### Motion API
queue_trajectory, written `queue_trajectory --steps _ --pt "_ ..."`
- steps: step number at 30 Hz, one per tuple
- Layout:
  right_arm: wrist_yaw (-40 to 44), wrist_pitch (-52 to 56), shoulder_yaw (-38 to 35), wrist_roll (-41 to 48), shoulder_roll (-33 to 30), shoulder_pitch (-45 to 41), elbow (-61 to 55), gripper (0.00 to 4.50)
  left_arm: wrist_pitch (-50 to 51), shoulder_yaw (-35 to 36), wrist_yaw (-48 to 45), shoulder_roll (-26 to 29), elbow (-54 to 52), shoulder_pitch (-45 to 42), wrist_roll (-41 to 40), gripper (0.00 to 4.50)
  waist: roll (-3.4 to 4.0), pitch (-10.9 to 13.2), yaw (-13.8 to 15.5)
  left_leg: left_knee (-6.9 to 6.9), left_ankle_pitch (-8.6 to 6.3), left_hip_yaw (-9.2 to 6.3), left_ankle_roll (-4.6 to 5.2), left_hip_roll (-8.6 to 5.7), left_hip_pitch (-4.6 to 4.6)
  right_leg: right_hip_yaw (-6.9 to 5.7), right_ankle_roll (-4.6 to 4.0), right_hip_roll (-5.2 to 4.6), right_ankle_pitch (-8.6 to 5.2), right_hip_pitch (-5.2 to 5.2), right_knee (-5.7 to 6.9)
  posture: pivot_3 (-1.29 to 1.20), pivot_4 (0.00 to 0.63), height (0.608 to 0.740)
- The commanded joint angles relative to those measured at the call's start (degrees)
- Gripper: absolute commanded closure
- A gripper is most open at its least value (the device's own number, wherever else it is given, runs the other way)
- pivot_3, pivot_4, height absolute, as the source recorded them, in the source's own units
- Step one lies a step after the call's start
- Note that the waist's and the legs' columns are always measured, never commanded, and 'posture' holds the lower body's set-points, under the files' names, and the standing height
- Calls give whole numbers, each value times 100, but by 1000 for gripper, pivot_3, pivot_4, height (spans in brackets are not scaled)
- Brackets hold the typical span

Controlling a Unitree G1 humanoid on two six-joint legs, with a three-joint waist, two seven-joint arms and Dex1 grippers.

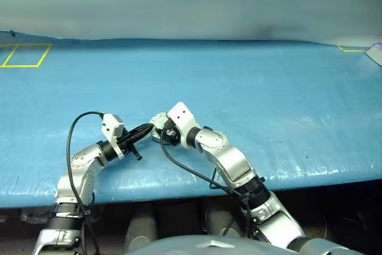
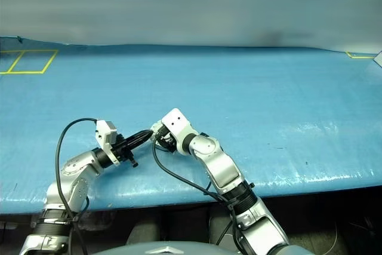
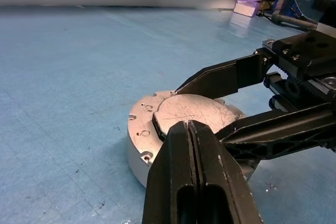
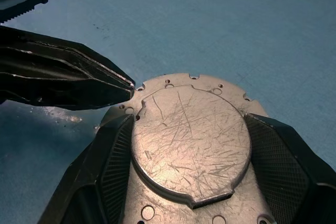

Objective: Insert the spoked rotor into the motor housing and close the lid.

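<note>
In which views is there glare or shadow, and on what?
Right wrist view: the motor housing glints on its scratched top. Left wrist view: it throws a shadow on the blue table cover. Left eye view: sheen on the cover, front right.

Two head views, high above, looking forward and down over a blue table (image 1: 268,100); both arms low in frame, meeting at lower centre. Right eye view nearly identical, scene shifted slightly. Left wrist view: low, almost level with the table, very near, looking along the left gripper (image 3: 190,125) at the housing (image 3: 137,145), right gripper (image 3: 223,108) entering from the frame's right. Right wrist view: close, angled down onto the lid (image 4: 191,142). Shared by all: housing and both grippers.
</note>
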Motion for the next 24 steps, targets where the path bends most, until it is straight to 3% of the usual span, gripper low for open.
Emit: queue_trajectory --steps 1,16,20,24 --pt "-119 277 3 -176 -180 261 422 1481 -144 -91 6 40 137 -113 264 4500 -1 -1 12 -1 0 -1 0 0 0 0 0 0 0 1 0 0 150 740" --pt "31 263 -113 -39 -237 233 264 1481 -295 -237 193 -93 300 -133 643 4500 6 -13 93 -1 -1 -2 -1 -5 0 -1 0 -9 0 3 -6 0 150 740" --pt "47 140 -98 -91 -300 214 174 106 -227 -214 110 -131 245 -87 502 4500 7 -13 97 -1 -1 -1 -2 -8 -2 -3 0 -13 0 3 -8 0 150 740" --pt "52 44 -106 -79 -352 240 -5 47 -145 -200 24 -151 193 -66 381 4500 7 -12 111 -3 -4 -1 -6 -11 -5 -3 1 -16 -1 2 -12 0 150 740"
